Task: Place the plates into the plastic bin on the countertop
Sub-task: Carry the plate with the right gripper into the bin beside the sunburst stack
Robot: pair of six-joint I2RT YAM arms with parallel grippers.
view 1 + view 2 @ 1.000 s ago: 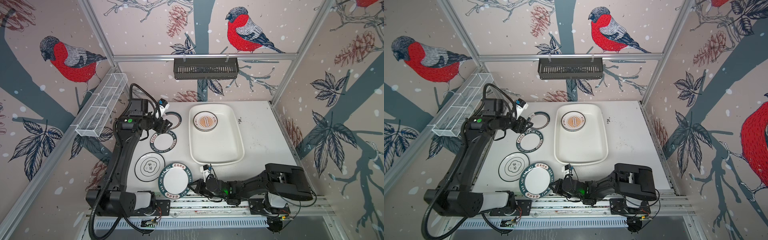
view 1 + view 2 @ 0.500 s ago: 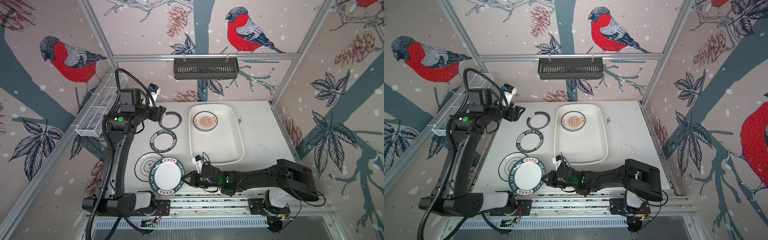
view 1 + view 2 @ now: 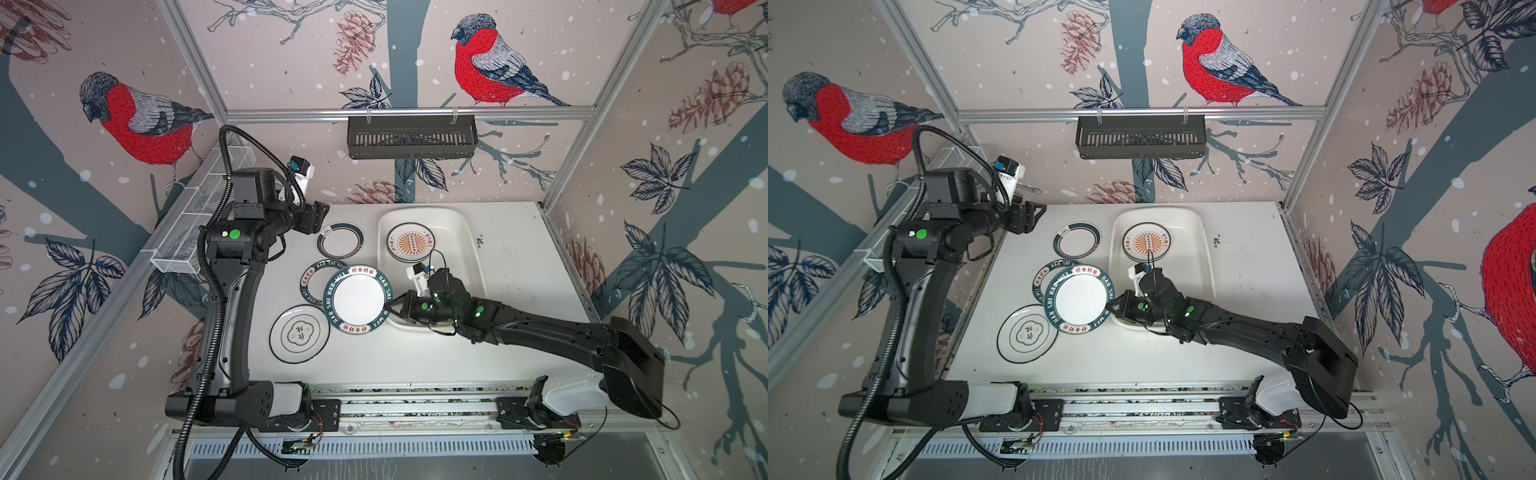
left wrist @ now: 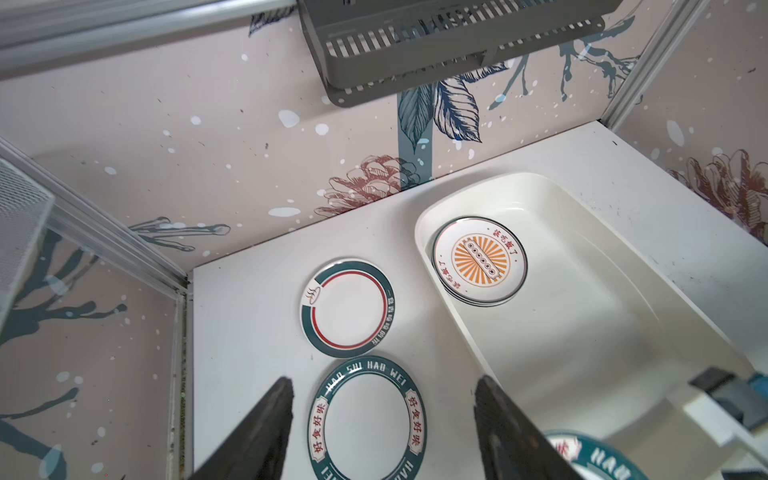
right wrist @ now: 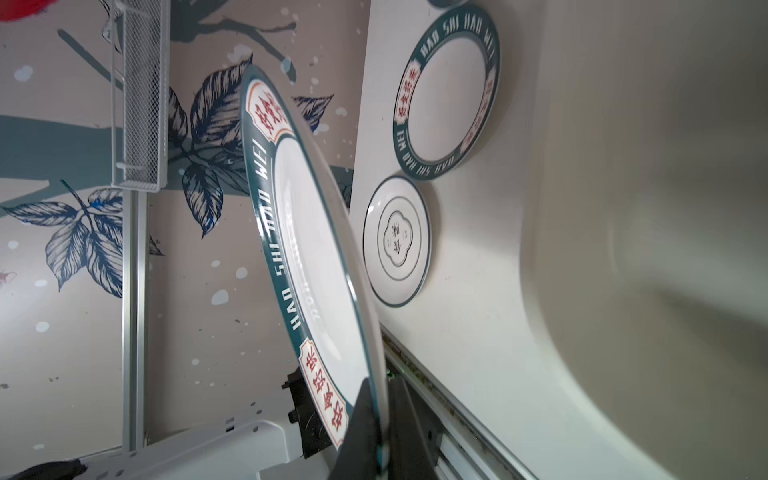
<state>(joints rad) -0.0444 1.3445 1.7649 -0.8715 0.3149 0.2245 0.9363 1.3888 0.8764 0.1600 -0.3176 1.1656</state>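
Pinch holds firm: my right gripper [image 3: 395,309] clamps the 3 o'clock rim of the round white plate with the dark green lettered border [image 3: 359,298], raised off the speckled white countertop [image 3: 519,257]. From my jaws the shallow white plastic bin [image 3: 455,249] opens toward 1 o'clock. The plate hangs out at 9, so it needs carrying rightward.

Robot lab cell dressed as kitchen corner, not real home. Aluminium frame posts [image 3: 195,56] carry printed panels: bullfinches [image 3: 482,66], pine cones, branches. White speckled surface [image 3: 519,266] boxed in by rails. Two black robot arms [image 3: 232,324] bolted to slotted rail [image 3: 415,409] at front edge, cables and circuit board exposed. Kitchen props: black slotted rack [image 3: 411,139] hooked on back rail, wire-mesh basket [image 3: 198,214] on side rail, plates [image 3: 340,242], white tub [image 3: 459,239].
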